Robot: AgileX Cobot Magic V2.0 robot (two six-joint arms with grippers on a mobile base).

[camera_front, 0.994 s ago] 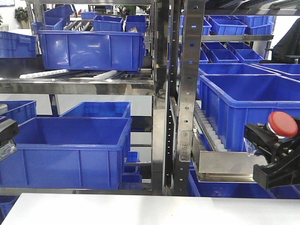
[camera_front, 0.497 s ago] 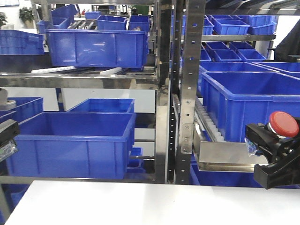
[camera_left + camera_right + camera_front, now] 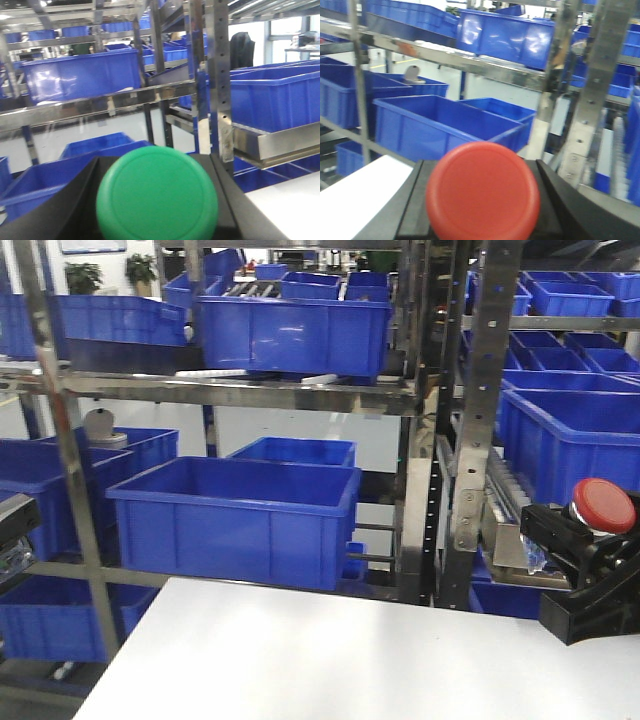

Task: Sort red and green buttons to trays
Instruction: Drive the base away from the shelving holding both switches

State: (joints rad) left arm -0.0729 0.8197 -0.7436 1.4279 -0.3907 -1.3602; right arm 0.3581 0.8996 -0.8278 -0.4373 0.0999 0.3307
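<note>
Red is the colour of the one button (image 3: 603, 505) I see at the right edge of the front view. It sits in my right tool (image 3: 588, 545) with its round cap on top. The black tool is clenched on the dark part under the cap. In the right wrist view the red cap fills the low middle of the picture, with a dark finger (image 3: 565, 205) on each side of it.

There is one green button (image 3: 157, 197) too. It shows in the left wrist view, and my left tool (image 3: 159, 156) is grasping it the same way, with dark sides close on the left and right of the cap. The front view shows only a thin bit of that tool at the left edge.

So I count two buttons, one red and one green, and two tools, one button in each. Both are held up off the one white worktop (image 3: 350, 660).

Behind the worktop stands a shiny metal rack (image 3: 440, 420) full of blue crates (image 3: 235, 520). In the middle I count three. One big crate sits low in front, one sits just behind it, and one sits on the shelf above. More crates are stacked off to both sides.
</note>
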